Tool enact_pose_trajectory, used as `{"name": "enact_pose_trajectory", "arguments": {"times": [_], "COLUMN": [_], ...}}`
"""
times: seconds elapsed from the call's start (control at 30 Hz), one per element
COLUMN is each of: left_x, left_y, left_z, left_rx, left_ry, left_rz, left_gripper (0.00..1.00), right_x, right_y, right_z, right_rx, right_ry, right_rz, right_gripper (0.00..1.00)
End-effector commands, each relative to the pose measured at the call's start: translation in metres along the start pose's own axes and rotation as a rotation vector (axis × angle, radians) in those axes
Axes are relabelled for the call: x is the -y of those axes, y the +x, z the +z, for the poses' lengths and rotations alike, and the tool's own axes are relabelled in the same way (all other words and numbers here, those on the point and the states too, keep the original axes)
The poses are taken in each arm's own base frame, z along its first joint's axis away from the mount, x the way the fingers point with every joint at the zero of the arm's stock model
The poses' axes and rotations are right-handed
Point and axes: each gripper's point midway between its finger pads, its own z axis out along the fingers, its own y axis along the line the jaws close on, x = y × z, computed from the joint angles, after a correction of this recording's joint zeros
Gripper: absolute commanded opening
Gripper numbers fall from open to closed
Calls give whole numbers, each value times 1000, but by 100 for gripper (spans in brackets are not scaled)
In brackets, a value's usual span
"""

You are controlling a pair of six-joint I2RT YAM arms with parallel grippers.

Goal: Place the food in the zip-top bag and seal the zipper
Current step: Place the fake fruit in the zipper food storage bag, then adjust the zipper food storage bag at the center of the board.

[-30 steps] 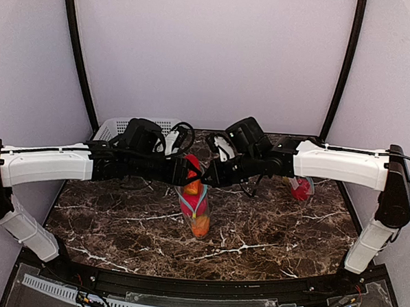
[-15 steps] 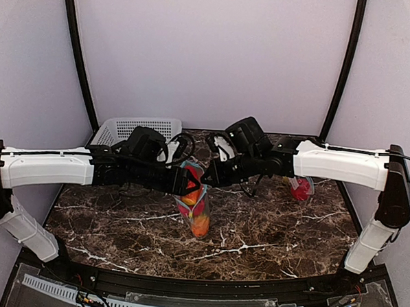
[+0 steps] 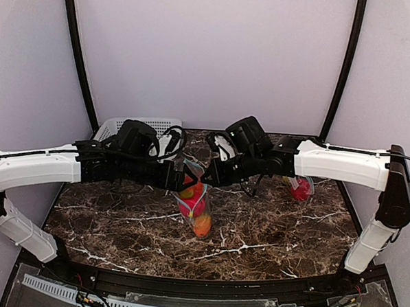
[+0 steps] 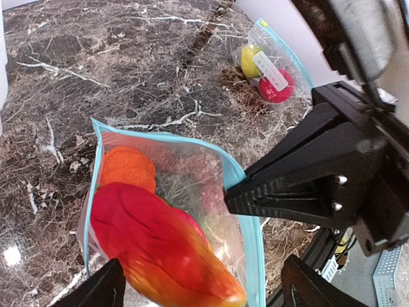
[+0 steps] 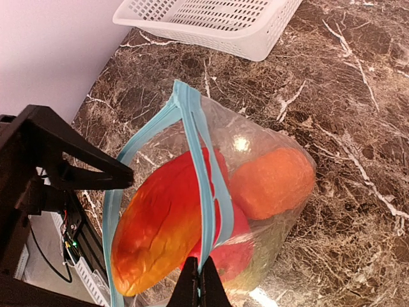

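Where lilac walls (image 3: 210, 57) enclose the marble table (image 3: 119, 224), right fingers (image 4: 281, 185) pinch the bag (image 4: 185, 169); left fingers (image 4: 96, 293) gape.

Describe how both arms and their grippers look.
The left arm and right arm share long white shells with black joints and wrists. Thin black cables run along the shells and loop near the wrists. The left gripper and right gripper are matte black, with angular fingers.

Bright even light, glare on bag (image 5: 255, 160), fg blurry
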Motion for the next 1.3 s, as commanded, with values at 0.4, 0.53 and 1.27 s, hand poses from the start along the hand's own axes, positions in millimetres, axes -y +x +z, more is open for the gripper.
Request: {"name": "enact_pose_trajectory", "arguments": {"times": [0.4,0.53,1.27], "left_x": [-36,-34,23], "left_y": [8,19,-37], "left_z": [-51,-33,-17], "left_rx": [78,66,122], "left_ry": [-57,9,258], "left_rz": [-147,-204,-186], "left_gripper": [78,64,1], "right_x": [-16,-16,-22], "right_y": [-14,-14,-39], "right_z": [-13,-13,-38], "right_rx": [46,44,97], "right_ry": [-28,-31,25], "right_rz": [-17,-17,-74], "right_gripper": [0,0,0]}}
